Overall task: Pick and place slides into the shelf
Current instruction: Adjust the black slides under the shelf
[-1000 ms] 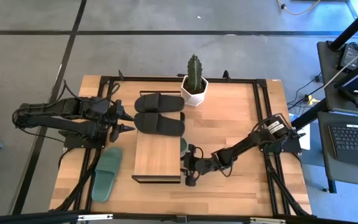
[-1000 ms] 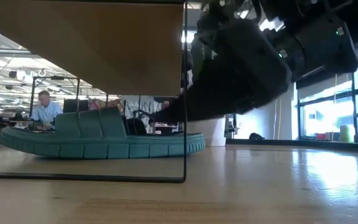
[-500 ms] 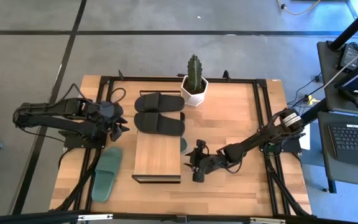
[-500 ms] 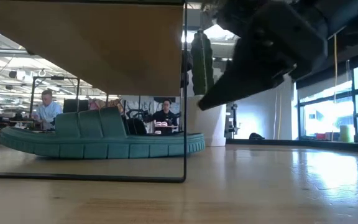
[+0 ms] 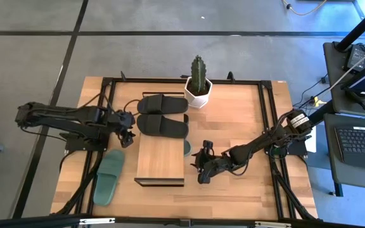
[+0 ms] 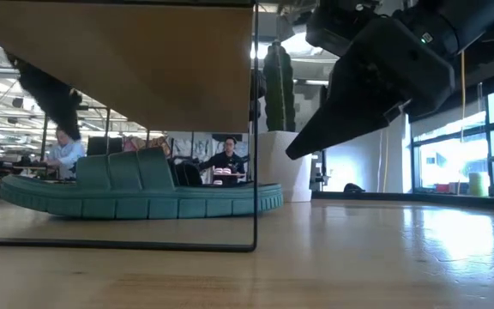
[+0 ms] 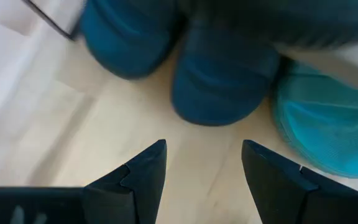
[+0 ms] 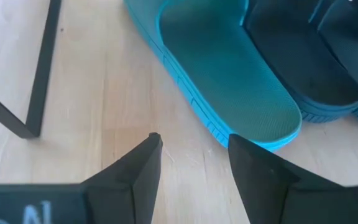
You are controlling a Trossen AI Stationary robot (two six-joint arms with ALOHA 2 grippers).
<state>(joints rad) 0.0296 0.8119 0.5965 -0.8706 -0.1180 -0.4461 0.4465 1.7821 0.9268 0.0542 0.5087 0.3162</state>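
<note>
The shelf (image 5: 160, 158) stands mid-table. One green slide (image 6: 135, 193) lies sole-down on the table under it, with one end (image 5: 187, 147) peeking past the shelf's right end. Two dark slides (image 8: 303, 68) lie beside it, farther in. The other green slide (image 5: 109, 176) lies left of the shelf. Two black slides (image 5: 162, 103) (image 5: 163, 125) lie on top of its far half. My right gripper (image 8: 191, 146) hovers open, just right of the shelf, facing the green slide's end (image 8: 229, 81). My left gripper (image 7: 202, 152) is open beside the middle of the shelf's left end, facing the dark slides' ends (image 7: 222, 81).
A potted cactus (image 5: 198, 85) stands at the far edge beside the black slides. The shelf's thin black leg (image 8: 39, 68) stands near my right gripper. Bare tabletop (image 5: 233, 120) stretches right of the shelf. People sit in the room beyond (image 6: 225, 163).
My right gripper has drawn back from the shelf's right end toward the table's right and risen a little; the green slide under the shelf has stayed put. My left gripper has moved down beside the shelf's left end.
</note>
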